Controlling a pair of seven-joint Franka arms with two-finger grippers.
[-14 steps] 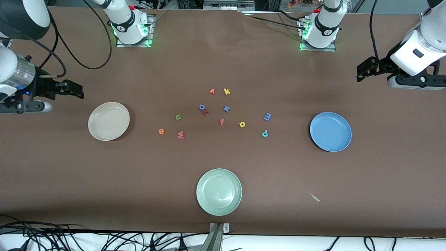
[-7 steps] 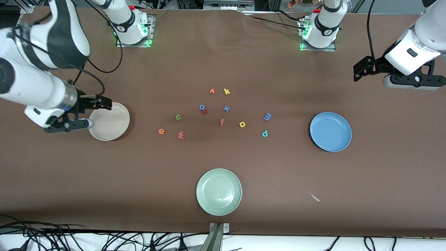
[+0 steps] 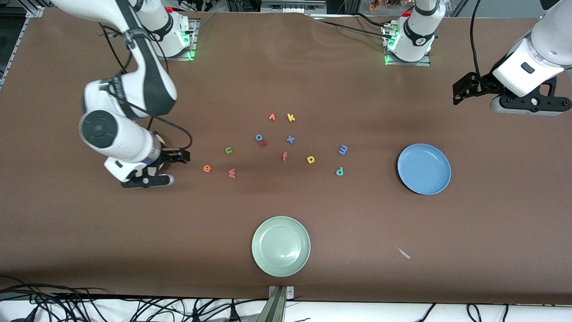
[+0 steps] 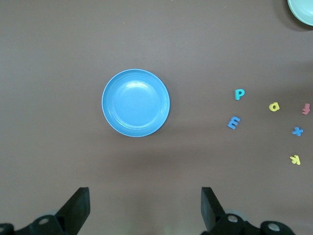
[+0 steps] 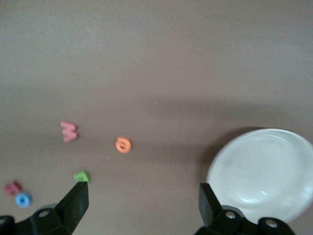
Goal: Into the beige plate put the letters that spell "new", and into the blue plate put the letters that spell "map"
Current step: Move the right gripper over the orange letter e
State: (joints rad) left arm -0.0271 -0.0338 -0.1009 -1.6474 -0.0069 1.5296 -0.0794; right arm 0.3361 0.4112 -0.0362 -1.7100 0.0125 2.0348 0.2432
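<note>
Sky-blue plate, pale green plate, brown table

The brown surface carries three plates: beige plate, blue plate, pale green plate. Small foam letters lie scattered between them.

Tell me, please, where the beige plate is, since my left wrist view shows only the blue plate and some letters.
Observer: The beige plate sits toward the right arm's end of the table, mostly covered by the right arm in the front view.
Operator: Is the right end effector carrying anything?
Observer: No, the right end effector is open and empty, over the table between the beige plate and the orange e. The left arm waits, its left end effector open near the blue plate.
Operator: Are any "new" letters plated?
Observer: None; the orange e, pinkish-red w and green n all lie on the table.
</note>
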